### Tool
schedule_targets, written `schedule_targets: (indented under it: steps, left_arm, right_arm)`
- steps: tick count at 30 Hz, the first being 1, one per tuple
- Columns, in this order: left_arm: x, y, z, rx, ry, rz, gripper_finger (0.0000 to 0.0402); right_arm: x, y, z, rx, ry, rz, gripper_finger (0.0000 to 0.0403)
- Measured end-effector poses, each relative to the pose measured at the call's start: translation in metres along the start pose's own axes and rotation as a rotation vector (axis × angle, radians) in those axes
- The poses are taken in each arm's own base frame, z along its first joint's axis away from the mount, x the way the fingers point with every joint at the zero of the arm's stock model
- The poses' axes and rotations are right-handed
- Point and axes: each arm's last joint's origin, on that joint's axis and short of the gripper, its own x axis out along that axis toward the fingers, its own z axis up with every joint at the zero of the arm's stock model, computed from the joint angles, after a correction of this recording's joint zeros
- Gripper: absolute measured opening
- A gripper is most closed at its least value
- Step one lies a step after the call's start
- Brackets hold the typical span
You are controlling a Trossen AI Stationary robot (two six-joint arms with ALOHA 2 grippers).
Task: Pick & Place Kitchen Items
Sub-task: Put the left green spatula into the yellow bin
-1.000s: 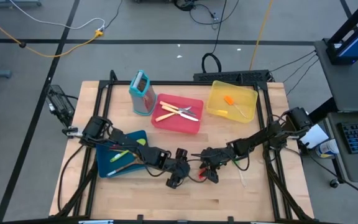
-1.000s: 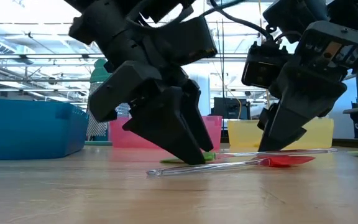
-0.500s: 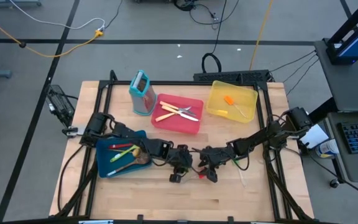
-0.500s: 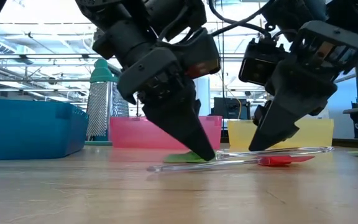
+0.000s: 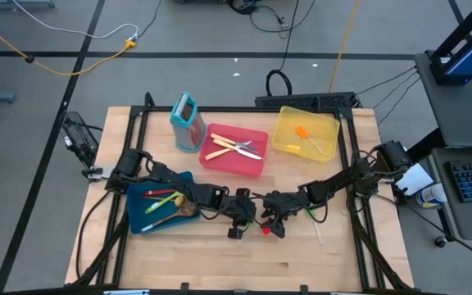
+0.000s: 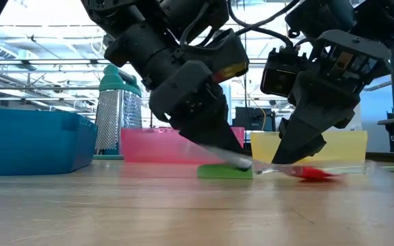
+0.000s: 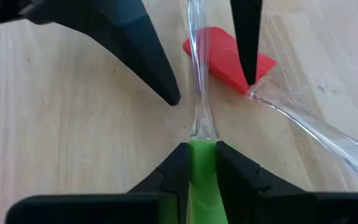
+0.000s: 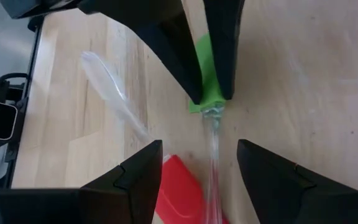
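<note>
A utensil with a green head (image 7: 202, 163) and a clear handle (image 7: 199, 93) lies on the wooden table (image 5: 203, 262) near its middle. My left gripper (image 5: 240, 221) is shut on the green head (image 6: 224, 171). My right gripper (image 5: 270, 223) faces it, open, with its fingers (image 8: 278, 180) either side of that clear handle (image 8: 213, 143). A red-headed utensil (image 7: 229, 59) with its own clear handle (image 7: 316, 134) lies flat beside them. One right fingertip stands at the red head's edge; whether it touches, I cannot tell. My left gripper pinches the green head's two side edges (image 7: 202, 149) between its two fingers, close to where the clear handle begins. The fingers slant down from the table's left and lie along the utensil. The green head (image 8: 207, 87) sits low at the table top.
A blue tray (image 5: 138, 220) with several utensils sits at the left. A red tray (image 5: 256, 160) with knives and a yellow tray (image 5: 285, 123) sit farther back, and a teal grater (image 5: 187, 121) stands upright beside them. Bare wood runs along the near edge.
My left gripper has moved a little toward the table's right edge, nearer my right gripper, and has shut on the green head.
</note>
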Motion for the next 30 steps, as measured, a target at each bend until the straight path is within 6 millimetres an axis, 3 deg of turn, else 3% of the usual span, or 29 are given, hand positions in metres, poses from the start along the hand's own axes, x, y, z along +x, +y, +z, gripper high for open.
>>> schedule_targets:
  steps: [11,19,27,30]
  left_arm:
    - [0.0008,0.0024,0.0033,0.028,-0.041,0.088,0.0069]
    - [0.0006,0.0031,0.0058,0.025,-0.068,0.113,0.0069]
    - [0.0001,0.0045,0.0065,0.022,-0.073,0.145,0.0069]
    - [-0.0001,0.0041,0.0066,0.022,-0.074,0.141,0.0069]
  right_arm:
    - [-0.0002,-0.003,-0.004,0.006,0.043,-0.036,0.0179]
    - [-0.0003,-0.0046,-0.0055,-0.077,0.059,-0.052,0.0115]
    - [-0.0007,-0.007,-0.0068,-0.094,0.058,-0.09,0.0023]
    - [-0.001,-0.0074,-0.0068,-0.13,0.056,-0.1,0.001]
